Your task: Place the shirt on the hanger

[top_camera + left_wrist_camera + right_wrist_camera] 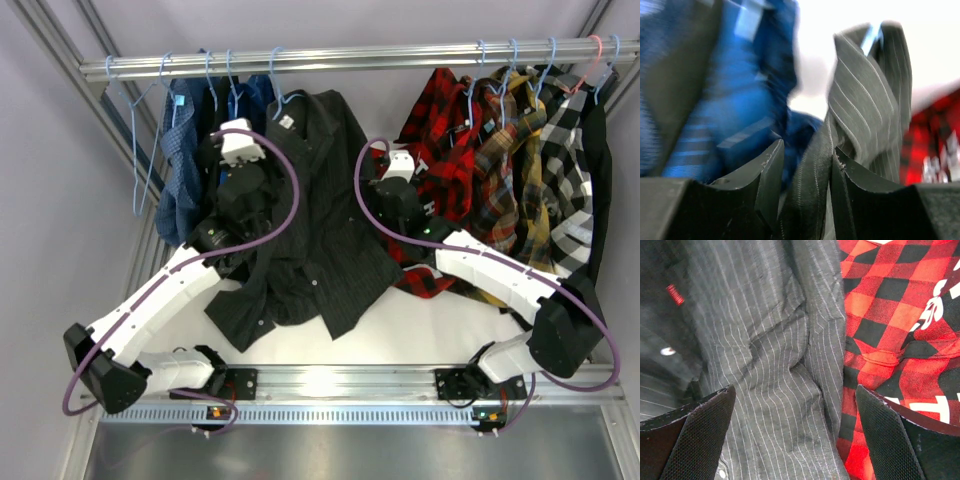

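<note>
Hanging step: left hand [805,155] clamped on a fold of the shirt [320,200], right hand [795,390] spread apart. The next move likely calls for seating a shoulder over the hanger [277,75].

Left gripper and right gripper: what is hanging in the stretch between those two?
The dark pinstriped shirt hangs between them, and the top view shows it plainly.
</note>
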`<act>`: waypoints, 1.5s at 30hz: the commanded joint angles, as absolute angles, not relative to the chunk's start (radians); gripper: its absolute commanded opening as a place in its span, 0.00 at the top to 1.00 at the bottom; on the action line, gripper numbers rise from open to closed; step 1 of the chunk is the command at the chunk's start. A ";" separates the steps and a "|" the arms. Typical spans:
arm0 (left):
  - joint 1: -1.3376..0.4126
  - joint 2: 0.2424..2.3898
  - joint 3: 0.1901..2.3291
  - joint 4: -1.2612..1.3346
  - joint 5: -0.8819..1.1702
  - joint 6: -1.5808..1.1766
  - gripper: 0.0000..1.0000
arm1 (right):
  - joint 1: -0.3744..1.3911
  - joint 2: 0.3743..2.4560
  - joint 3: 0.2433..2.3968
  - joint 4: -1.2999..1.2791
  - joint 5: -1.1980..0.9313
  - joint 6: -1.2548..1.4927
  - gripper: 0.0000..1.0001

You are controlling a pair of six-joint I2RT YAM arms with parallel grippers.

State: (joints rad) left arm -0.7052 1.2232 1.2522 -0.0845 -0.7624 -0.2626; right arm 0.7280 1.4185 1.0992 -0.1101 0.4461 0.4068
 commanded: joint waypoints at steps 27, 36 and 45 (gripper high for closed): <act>-0.709 1.241 1.273 -0.027 -0.879 -0.264 1.00 | 0.699 1.390 0.936 -0.032 0.350 0.376 0.01; -0.709 1.212 1.247 -0.072 -1.066 -0.339 1.00 | 0.696 1.373 0.931 -0.104 0.379 0.385 0.01; -0.709 1.169 1.224 -0.054 -1.160 -0.287 1.00 | 0.699 1.431 0.940 -0.173 0.268 0.429 0.07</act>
State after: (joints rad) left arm -0.7067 1.2125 1.2377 -0.0402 -1.0546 -0.3092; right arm 0.7113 1.4090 0.9150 -0.1318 0.2989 0.4000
